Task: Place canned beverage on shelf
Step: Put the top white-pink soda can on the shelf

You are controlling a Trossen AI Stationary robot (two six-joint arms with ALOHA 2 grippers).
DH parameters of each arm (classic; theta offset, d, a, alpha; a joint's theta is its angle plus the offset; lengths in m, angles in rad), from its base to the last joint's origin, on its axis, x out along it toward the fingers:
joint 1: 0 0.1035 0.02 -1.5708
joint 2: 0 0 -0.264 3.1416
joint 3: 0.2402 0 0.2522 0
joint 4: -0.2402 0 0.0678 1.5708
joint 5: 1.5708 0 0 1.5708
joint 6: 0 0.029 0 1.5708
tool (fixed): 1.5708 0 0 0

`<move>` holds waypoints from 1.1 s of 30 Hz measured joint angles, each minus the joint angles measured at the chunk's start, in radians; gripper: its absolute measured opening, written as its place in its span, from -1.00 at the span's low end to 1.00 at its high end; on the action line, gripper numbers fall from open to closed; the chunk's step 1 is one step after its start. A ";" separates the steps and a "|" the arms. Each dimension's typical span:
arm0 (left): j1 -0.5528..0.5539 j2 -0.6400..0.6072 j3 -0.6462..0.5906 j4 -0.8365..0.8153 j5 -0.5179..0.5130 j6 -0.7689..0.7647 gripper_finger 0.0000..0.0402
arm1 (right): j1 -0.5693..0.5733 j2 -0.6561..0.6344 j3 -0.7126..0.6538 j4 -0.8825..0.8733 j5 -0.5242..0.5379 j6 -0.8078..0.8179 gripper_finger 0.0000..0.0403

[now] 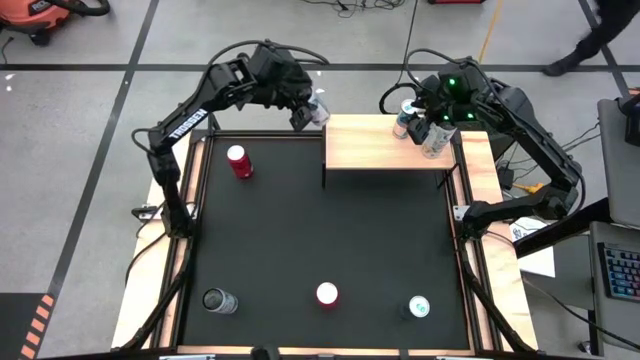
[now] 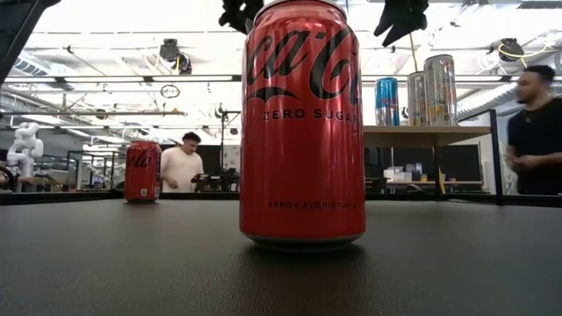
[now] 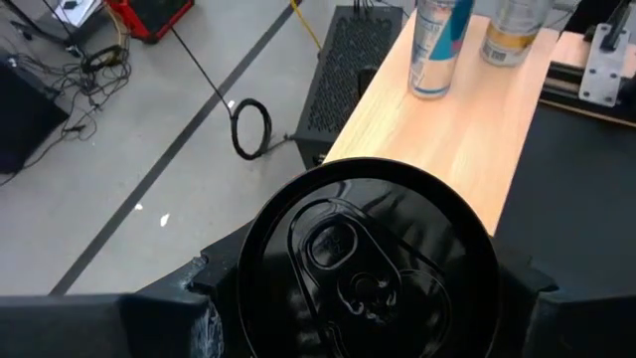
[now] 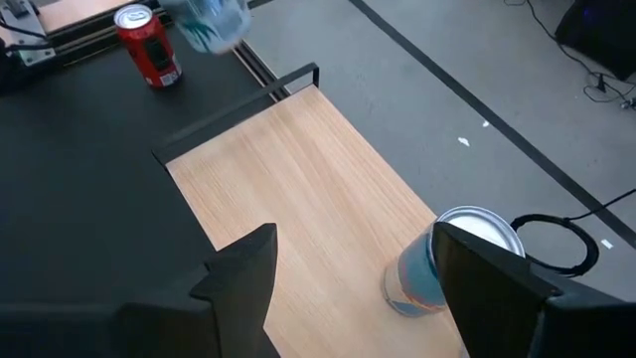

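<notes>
Holding a can (image 1: 318,110) between its fingers (the black top is seen from the wrist), the left gripper (image 1: 310,112) hovers just beside the shelf (image 1: 385,155). The right gripper (image 4: 358,288) stands spread above the shelf's other end, near two cans (image 1: 405,120).

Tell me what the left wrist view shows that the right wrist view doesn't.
Only the left wrist view: the black can top held in the left gripper, plus two cans side by side on the shelf.
Only the right wrist view: the red can on the black table and the open right gripper.
Both: the pale-wood shelf and the blue-and-white can.
</notes>
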 joint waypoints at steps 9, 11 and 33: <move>0.006 0.089 -0.001 0.079 0.056 0.016 0.24 | 0.000 -0.002 0.000 -0.001 0.000 -0.061 0.25; 0.007 0.102 -0.001 0.095 0.081 0.019 0.24 | 0.000 -0.002 0.000 -0.002 0.000 -0.076 0.25; 0.037 0.219 -0.002 0.181 0.138 0.032 0.24 | 0.000 -0.002 0.000 -0.051 0.000 -0.061 0.25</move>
